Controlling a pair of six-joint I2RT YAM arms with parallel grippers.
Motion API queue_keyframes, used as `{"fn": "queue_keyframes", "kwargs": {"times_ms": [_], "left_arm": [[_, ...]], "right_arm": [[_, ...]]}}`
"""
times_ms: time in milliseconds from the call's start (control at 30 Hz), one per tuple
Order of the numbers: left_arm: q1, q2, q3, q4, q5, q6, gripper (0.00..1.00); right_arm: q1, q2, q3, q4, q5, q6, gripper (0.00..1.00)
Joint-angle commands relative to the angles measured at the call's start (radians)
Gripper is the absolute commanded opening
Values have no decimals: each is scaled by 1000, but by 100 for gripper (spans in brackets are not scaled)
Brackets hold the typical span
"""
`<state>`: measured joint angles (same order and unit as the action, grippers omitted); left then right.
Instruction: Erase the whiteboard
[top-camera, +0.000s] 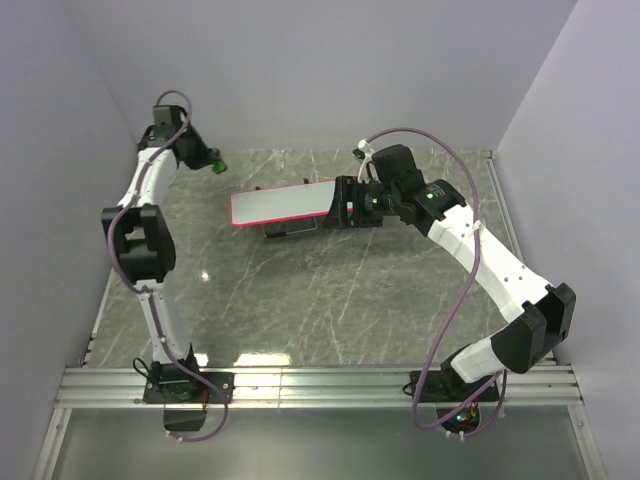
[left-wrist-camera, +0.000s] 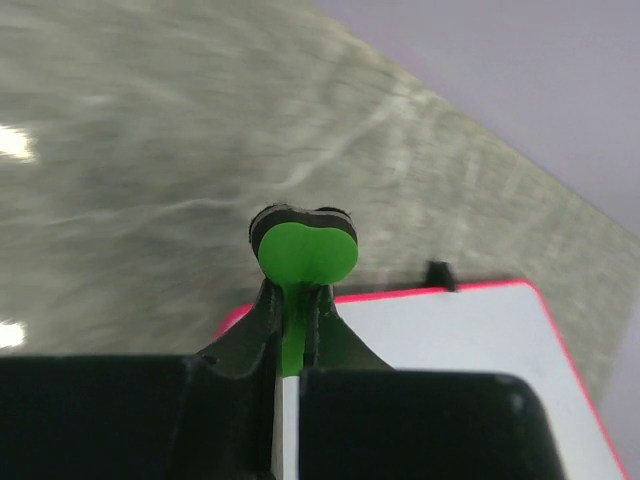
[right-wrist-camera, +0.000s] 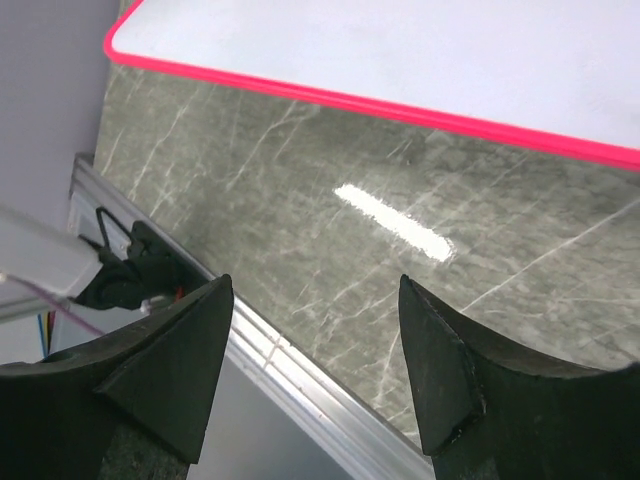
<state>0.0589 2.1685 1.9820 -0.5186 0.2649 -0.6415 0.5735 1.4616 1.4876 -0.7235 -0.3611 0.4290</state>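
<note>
The whiteboard (top-camera: 283, 205), white with a red-pink rim, lies across the back middle of the table; no marks show on its face. My left gripper (top-camera: 213, 163) hangs at the far back left, off the board's left end, shut on a small green eraser (left-wrist-camera: 305, 252). In the left wrist view the whiteboard (left-wrist-camera: 455, 340) lies below and to the right of the eraser. My right gripper (top-camera: 342, 205) is at the board's right end, open. Only bare table shows between its fingertips (right-wrist-camera: 195, 345), with the whiteboard (right-wrist-camera: 400, 50) beyond them.
The grey marble table (top-camera: 330, 300) ends in an aluminium rail (top-camera: 320, 385) at the near edge, where both arm bases are bolted. Pale walls close in the left, back and right sides. Small black feet (top-camera: 290, 230) show at the board's far edge.
</note>
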Motion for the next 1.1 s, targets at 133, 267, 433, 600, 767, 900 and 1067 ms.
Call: {"fn": "queue_keyframes", "kwargs": {"times_ms": [133, 267, 433, 600, 767, 900, 1067], "left_arm": [[50, -255, -260, -256, -231, 143, 0], [48, -396, -463, -258, -242, 146, 0], [47, -466, -638, -264, -248, 148, 44], [45, -513, -680, -291, -262, 144, 99], [38, -536, -556, -360, -309, 155, 99], [38, -446, -315, -441, -291, 141, 99], [27, -336, -88, -425, -193, 102, 84]], "right_arm": [[-37, -38, 120, 55, 161, 24, 73], [-57, -20, 175, 78, 172, 25, 79], [-66, 22, 261, 72, 185, 8, 88], [-77, 6, 272, 61, 276, -15, 90], [-86, -38, 221, 70, 434, 7, 92], [-95, -11, 256, 6, 452, -9, 92], [-107, 17, 316, -73, 409, -13, 90]]}}
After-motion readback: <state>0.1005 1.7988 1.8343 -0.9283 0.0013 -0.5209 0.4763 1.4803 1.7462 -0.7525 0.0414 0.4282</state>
